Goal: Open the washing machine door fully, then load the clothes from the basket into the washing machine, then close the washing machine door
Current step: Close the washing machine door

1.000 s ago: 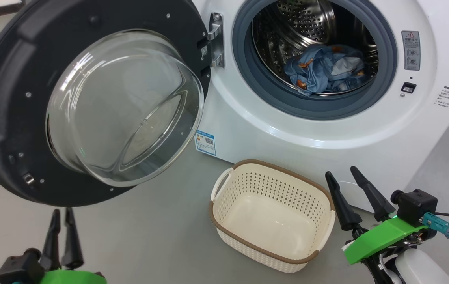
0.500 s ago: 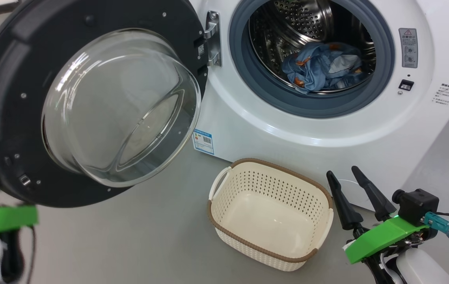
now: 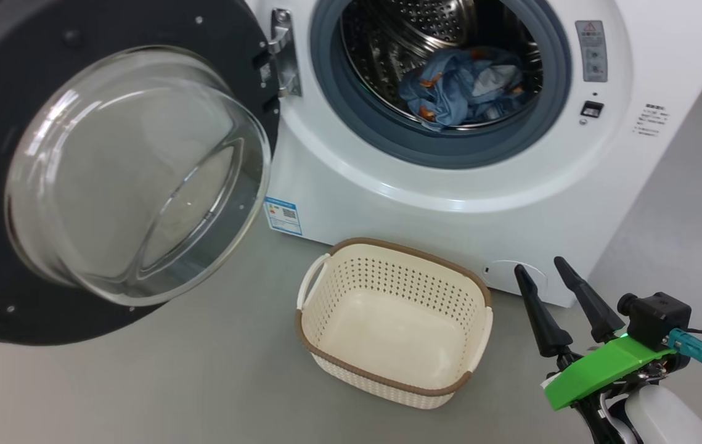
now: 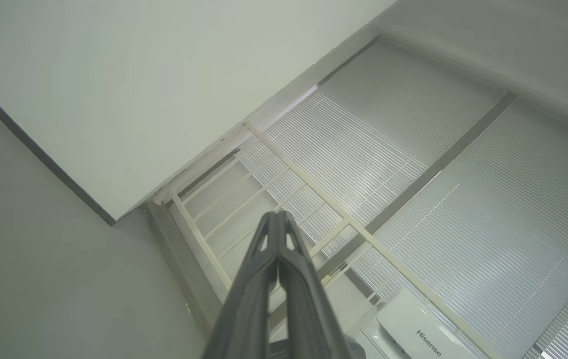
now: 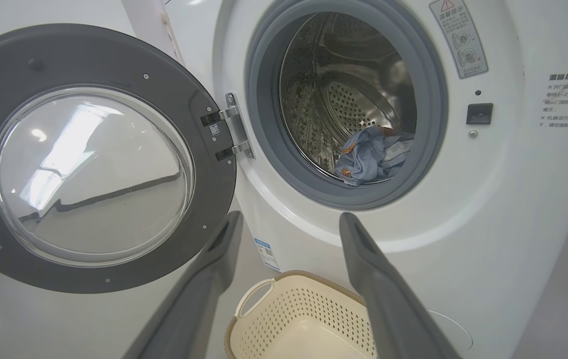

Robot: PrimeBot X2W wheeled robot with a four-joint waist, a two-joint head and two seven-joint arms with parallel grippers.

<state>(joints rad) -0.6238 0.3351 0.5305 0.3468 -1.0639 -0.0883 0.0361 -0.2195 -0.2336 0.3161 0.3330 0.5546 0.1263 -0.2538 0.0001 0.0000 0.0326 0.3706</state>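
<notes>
The washing machine door (image 3: 129,172) stands swung wide open to the left, its glass bowl facing me; the right wrist view shows the door (image 5: 89,169) too. The white washing machine (image 3: 449,209) holds the light blue clothes (image 3: 458,86) in its steel drum, and the clothes (image 5: 371,159) lie at the drum's front. The cream basket (image 3: 409,248) sits empty on the floor before the machine. My right gripper (image 3: 538,265) hangs open to the right of the basket, empty. My left gripper (image 4: 276,214) is shut on nothing, pointing up at a wall.
Grey floor (image 3: 203,370) spreads left of the basket under the open door. A round white cover (image 3: 505,274) sits low on the machine's front. In the left wrist view are window blinds (image 4: 413,164) and a white Hisense unit (image 4: 423,334).
My left arm has risen out of the head view's lower left and its fingers have closed. The head camera has turned, sliding the whole picture leftward. The right gripper stays open.
</notes>
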